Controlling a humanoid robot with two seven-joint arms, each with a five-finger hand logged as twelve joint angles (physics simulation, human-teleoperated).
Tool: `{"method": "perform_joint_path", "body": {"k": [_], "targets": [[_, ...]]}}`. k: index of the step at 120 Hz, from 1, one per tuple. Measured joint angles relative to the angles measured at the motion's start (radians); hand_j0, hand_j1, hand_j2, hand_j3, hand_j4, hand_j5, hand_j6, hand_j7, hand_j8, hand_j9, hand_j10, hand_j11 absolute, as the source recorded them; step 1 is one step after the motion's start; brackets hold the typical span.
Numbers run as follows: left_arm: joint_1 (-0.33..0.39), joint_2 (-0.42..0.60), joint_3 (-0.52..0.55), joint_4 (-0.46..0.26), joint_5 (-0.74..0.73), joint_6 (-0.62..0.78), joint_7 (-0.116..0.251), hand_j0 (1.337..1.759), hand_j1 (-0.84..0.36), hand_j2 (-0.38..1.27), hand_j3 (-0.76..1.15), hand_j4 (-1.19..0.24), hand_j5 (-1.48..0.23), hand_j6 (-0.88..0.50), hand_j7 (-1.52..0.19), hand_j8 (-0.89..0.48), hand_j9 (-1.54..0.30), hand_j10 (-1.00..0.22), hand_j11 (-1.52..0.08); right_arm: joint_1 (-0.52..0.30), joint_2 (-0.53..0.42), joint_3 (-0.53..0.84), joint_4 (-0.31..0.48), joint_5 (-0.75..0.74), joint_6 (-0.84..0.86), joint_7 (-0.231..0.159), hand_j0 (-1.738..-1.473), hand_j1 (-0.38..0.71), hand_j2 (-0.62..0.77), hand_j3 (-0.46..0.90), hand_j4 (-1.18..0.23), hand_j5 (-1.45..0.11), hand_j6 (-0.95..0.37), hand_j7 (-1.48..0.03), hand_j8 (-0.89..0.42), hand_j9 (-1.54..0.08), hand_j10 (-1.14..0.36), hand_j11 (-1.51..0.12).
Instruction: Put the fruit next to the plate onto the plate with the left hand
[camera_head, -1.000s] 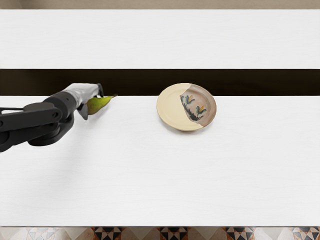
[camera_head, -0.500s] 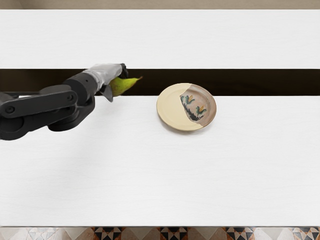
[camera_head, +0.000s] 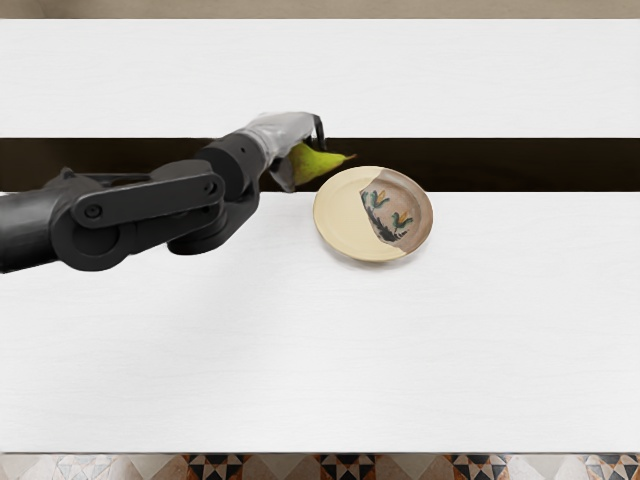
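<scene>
1. Here we enter the left arm (camera_head: 130, 210): dark, jointed, coming in from the picture's left edge. It reaches across the far-left part of the worktop (camera_head: 300, 350) toward the upper centre.
2. We list the left hand (camera_head: 285, 135) at the arm's end. It is silver-grey with dark fingers and is seen against the dark gap (camera_head: 500, 165) behind the worktop's far edge. Its fingers are clenched round the broad end of the fruit, grasping it.
3. We list the fruit (camera_head: 318, 163): a yellow-green pear held in the left hand. It lies roughly level, with its narrow stem end pointing right. In the picture it sits just beside the upper-left rim of the plate (camera_head: 335, 215) and is not yet on it. We cannot tell its height above the surface.
4. We note that the plate is round, cream on its left part and brownish on its right, with a dark bird-like motif. It rests flat on the worktop near the far edge, a little right of centre.
5. We note that the worktop is white with a faint grain and spans the full width of the view.
6. We note a second white surface (camera_head: 400, 80) beyond the dark gap, lying parallel to the worktop.
7. We note patterned floor tiles (camera_head: 350, 467) in a narrow strip along the bottom edge.
</scene>
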Motion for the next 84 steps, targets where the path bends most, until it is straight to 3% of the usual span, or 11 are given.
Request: {"method": "perform_joint_path", "body": {"k": [48,84], "targets": [[-0.006,-0.166,-0.012,0.104,0.002,0.003,0.0,1.652,-0.27,0.3,0.0,-0.34,-0.95,-0.25,-0.91,-0.31,-0.9,-0.49,-0.9,-0.001,0.0,0.0,0.0,0.0,0.0,0.0,-1.658,-0.35,0.0,0.0,0.0,0.0,0.0,0.0,0.0,0.0,0.0,0.0],[0.018,-0.2,0.003,0.161,0.002,0.004,0.0,1.652,-0.27,0.3,0.0,-0.34,-0.95,-0.26,-0.9,-0.31,-0.89,-0.49,-0.9,-0.001,0.0,0.0,0.0,0.0,0.0,0.0,-1.658,-0.35,0.0,0.0,0.0,0.0,0.0,0.0,0.0,0.0,0.0,0.0]]}}
